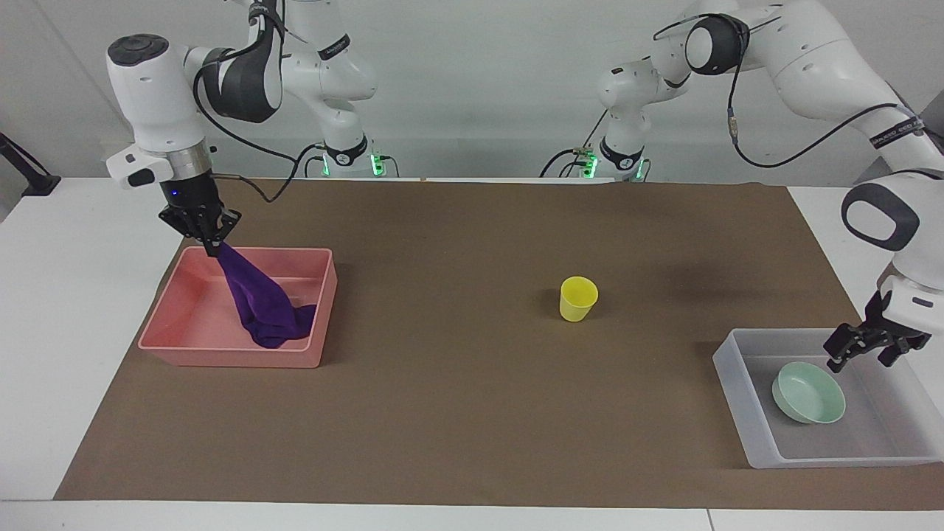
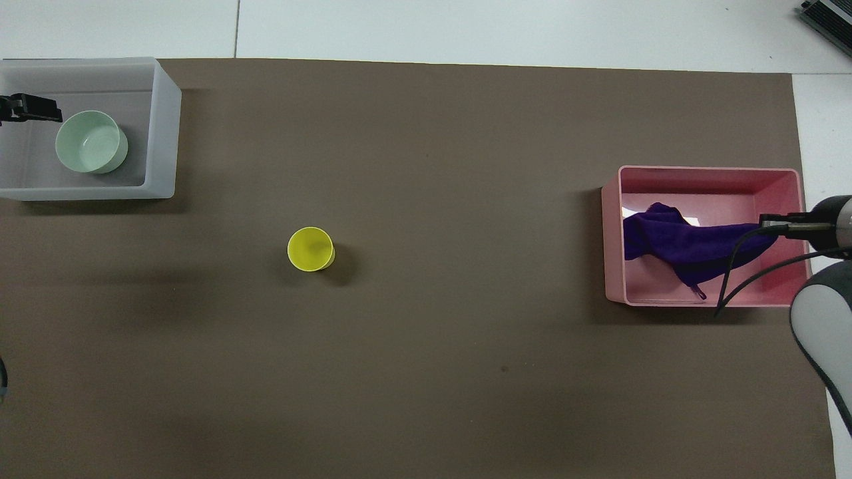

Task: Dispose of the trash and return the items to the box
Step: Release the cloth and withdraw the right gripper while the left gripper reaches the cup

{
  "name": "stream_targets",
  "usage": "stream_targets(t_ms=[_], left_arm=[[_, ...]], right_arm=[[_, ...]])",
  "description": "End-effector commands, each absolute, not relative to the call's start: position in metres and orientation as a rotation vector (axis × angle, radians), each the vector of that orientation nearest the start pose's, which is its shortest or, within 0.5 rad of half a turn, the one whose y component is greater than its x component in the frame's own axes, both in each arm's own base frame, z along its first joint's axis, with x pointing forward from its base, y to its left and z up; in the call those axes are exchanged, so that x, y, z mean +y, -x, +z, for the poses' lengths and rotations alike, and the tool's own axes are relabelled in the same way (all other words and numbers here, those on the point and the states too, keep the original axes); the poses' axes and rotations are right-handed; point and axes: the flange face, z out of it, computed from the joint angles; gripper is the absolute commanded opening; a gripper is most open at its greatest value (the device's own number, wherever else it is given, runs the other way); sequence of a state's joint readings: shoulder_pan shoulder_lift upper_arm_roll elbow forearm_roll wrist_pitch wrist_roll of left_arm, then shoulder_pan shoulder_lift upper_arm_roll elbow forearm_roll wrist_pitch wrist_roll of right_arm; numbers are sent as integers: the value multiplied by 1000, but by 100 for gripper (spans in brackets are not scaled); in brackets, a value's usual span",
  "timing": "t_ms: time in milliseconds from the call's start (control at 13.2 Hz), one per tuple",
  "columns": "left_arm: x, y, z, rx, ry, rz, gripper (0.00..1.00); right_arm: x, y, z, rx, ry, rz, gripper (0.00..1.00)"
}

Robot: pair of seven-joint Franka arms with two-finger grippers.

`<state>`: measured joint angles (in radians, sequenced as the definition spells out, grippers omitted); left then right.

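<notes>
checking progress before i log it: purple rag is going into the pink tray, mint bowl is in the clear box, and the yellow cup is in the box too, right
Not quite. The yellow cup is not in the clear box; the facing view shows it standing alone on the brown mat, mid-table. The purple rag does hang from the right gripper into the pink tray, and the mint bowl is in the box.

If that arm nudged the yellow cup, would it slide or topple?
The yellow cup stands upright on its narrower base, so a high nudge would likely tip it. Probably light, thin plastic. On its side it would likely roll in a curve.
</notes>
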<state>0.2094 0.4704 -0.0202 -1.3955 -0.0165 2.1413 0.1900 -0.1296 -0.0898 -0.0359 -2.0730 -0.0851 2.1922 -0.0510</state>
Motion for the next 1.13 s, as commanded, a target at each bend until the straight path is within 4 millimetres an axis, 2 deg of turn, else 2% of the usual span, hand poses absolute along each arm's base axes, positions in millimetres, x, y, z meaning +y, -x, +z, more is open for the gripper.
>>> stream_targets(t_ms=[0, 151, 302, 378, 604, 680, 755, 831, 1058], left_arm=[[108, -683, 493, 57, 3077, -387, 100], [85, -676, 503, 102, 3085, -360, 100], [66, -667, 512, 151, 3099, -296, 100], [55, -662, 514, 173, 3104, -273, 100], [24, -650, 506, 241, 3114, -230, 100], [10, -646, 503, 265, 3117, -217, 100], [-5, -644, 498, 291, 3120, -203, 100], [-21, -640, 496, 317, 3119, -200, 100], [-60, -624, 473, 298, 3129, -212, 100]], right_arm=[[-107, -559, 445, 134, 3211, -322, 0], [-107, -565, 408, 206, 3157, -232, 0], [-93, -571, 398, 198, 3138, -255, 0], [-93, -570, 387, 200, 3139, -255, 0], [-88, -564, 363, 205, 3135, -325, 0], [-84, -565, 364, 205, 3134, -314, 19], [-84, -565, 366, 205, 3135, -299, 71], [-85, -568, 373, 207, 3135, -273, 100], [-82, -574, 416, 208, 3135, -227, 100]])
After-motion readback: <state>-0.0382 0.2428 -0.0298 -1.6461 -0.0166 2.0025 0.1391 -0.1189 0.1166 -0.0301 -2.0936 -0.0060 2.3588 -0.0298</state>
